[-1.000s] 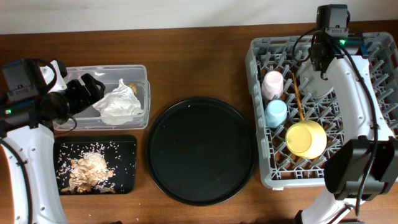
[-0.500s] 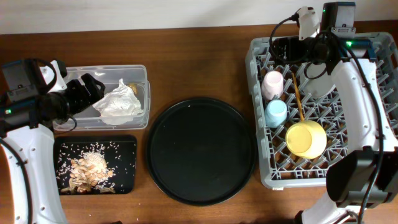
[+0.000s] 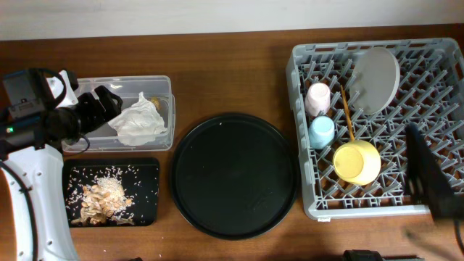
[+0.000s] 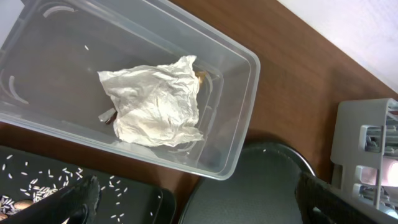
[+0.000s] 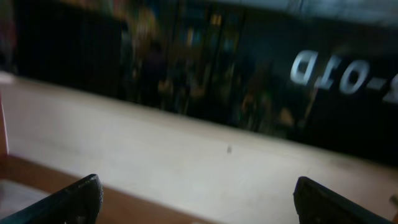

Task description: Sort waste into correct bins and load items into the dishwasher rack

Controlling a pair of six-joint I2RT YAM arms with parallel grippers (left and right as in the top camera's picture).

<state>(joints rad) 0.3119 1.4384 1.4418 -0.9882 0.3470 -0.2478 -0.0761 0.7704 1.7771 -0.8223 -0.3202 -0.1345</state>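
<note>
A crumpled white wrapper (image 3: 138, 122) lies in the clear tub (image 3: 165, 109). Tan food scraps (image 3: 105, 196) and crumbs lie in the shallow black tray (image 3: 148, 168). The grey rack (image 3: 304, 206) holds the pink cup (image 3: 317, 98), blue cup (image 3: 321, 131), yellow bowl (image 3: 357, 162), pale plate (image 3: 375, 70) and chopsticks (image 3: 346, 112). My left gripper (image 3: 103, 101) hangs open and empty over the tub's left end. In the left wrist view (image 4: 202, 202) the wrapper (image 4: 155, 102) is below it. My right gripper (image 5: 199, 202) is open, empty and faces a wall. The right arm (image 3: 428, 181) is a blur at the rack's right side.
The large round black serving tray (image 3: 233, 175) lies between the bins and the rack and is empty. It also shows in the left wrist view (image 4: 261, 186), with the rack's corner (image 4: 367, 149) at the right. Brown tabletop surrounds everything.
The right arm has swung away from the rack's back edge, down to the right side, uncovering the plate. The left arm has not moved.
</note>
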